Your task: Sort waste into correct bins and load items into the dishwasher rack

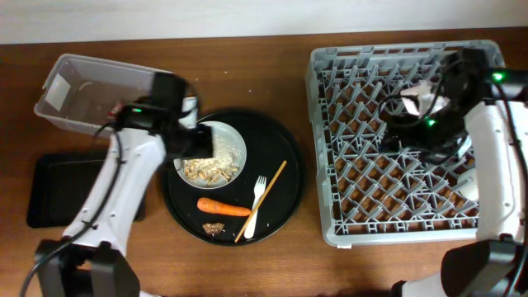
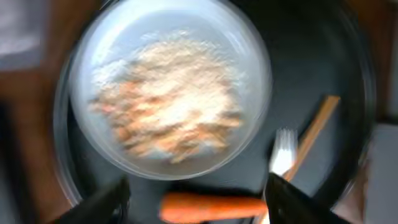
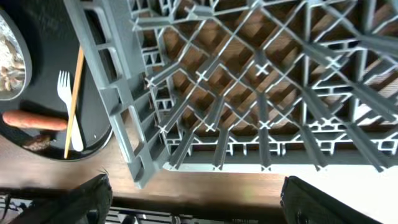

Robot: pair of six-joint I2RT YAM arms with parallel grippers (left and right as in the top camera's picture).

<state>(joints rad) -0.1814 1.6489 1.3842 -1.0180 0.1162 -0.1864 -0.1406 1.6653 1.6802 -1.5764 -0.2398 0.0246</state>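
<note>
Dark fingertips of the left gripper (image 2: 196, 205) sit at the bottom of its wrist view, spread wide with nothing between them, above the near rim of a white bowl (image 1: 238, 142). The right gripper (image 3: 208, 202) is spread just as wide and also holds nothing; it hangs over the dishwasher rack (image 1: 371, 194).

That grey pegged rack fills the right side of the worktop, from the far edge almost to the near edge. White shapes lie among its pegs by the right arm, too hidden to name.

A round black tray (image 1: 285, 144) lies mid-table, just left of the rack. A clear plastic tub (image 1: 78, 91) stands tilted at the far left corner. A shallow black tray (image 1: 54, 190) lies flat by the left edge, nearer than the tub.

On the far left part of the round tray, the bowl holds pale rice-like food scraps (image 1: 210, 169). An orange carrot (image 1: 223, 207) lies on the round tray, nearer than the bowl. Right of the carrot, a white plastic fork (image 1: 261, 185) and a wooden chopstick (image 1: 279, 173) lie side by side, slanted. A small brown crumbly piece (image 1: 214, 228) rests by the tray's near rim.
</note>
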